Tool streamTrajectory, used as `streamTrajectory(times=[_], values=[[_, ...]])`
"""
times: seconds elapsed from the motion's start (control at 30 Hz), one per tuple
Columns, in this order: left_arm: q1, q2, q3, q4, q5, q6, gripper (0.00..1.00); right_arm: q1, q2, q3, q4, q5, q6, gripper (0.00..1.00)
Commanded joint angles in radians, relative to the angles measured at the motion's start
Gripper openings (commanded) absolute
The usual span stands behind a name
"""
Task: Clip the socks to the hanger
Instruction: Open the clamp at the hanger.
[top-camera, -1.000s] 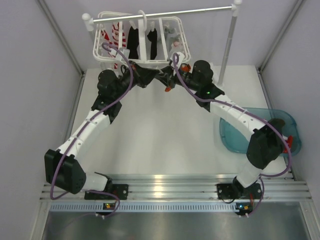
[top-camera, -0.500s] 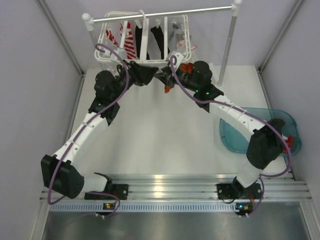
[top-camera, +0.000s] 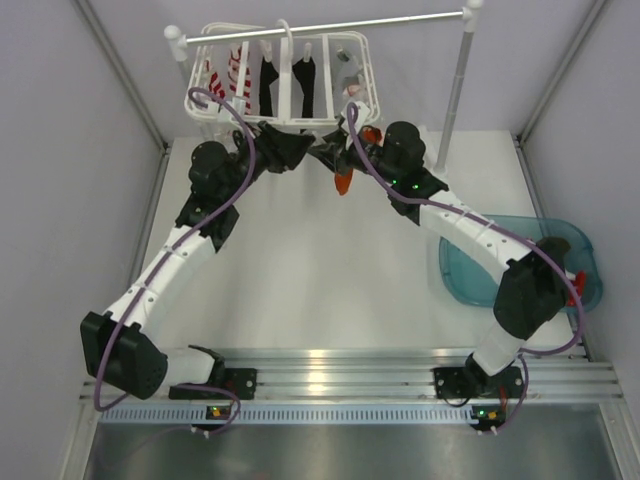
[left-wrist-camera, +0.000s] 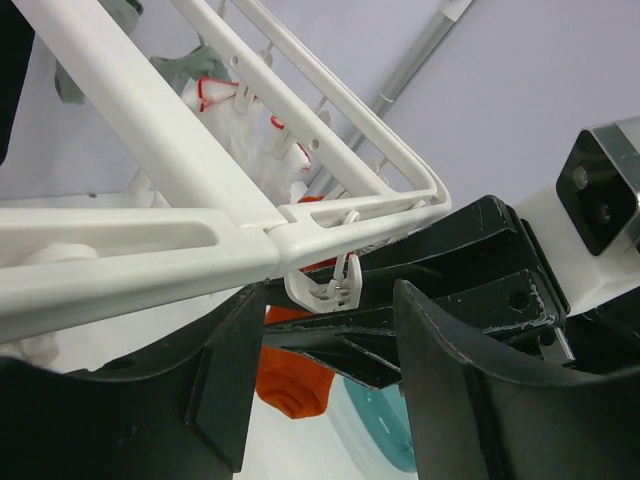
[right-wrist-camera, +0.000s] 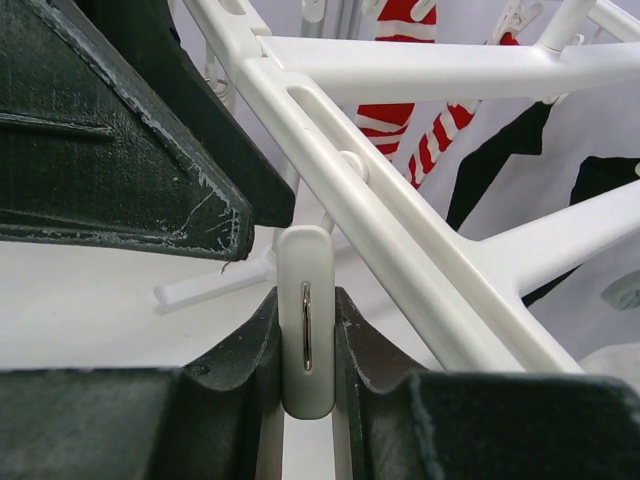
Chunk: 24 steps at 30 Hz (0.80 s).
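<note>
The right gripper is seen clenched on a white clip at the near edge of the hanger, one finger pressed to each flank; the clip's long axis is run straight up between the fingers to the frame bar above. The left gripper is held released, jaws apart, nothing grasped, close under that same near edge and facing the right one. The orange sock is found just beneath the two grippers, dangling below the hanger's rim, and the right arm is judged the nearer in the overhead view; its long axis is hung near vertical, the free end pointed down at the table. Whether its top is bitten by a clip cannot be told, the join being hidden behind the black gripper fingers. A red-and-white striped sock and a black sock are already hung further in. The coming move is judged to turn on the hem being up inside the clip's mouth before the squeeze is eased.
</note>
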Motion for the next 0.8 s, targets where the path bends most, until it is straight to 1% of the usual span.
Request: streamTrajectory(times=[0.0,0.4,0.6,0.77], values=[[0.002,0.013,0.003,0.036,0.030,-0.050,0.59,0.021,-0.040,0.032,0.051,-0.011,0.015,0.00],[-0.001,0.059,0.018,0.109,0.010,-0.115,0.55,0.035,-0.044,0.016,0.061,-0.019,-0.012,0.00],[-0.001,0.062,0.020,0.132,0.011,-0.125,0.47,0.041,-0.042,0.013,0.057,-0.016,-0.025,0.00],[-0.001,0.056,0.018,0.141,0.008,-0.142,0.46,0.042,-0.047,-0.001,0.057,-0.002,-0.029,0.00]])
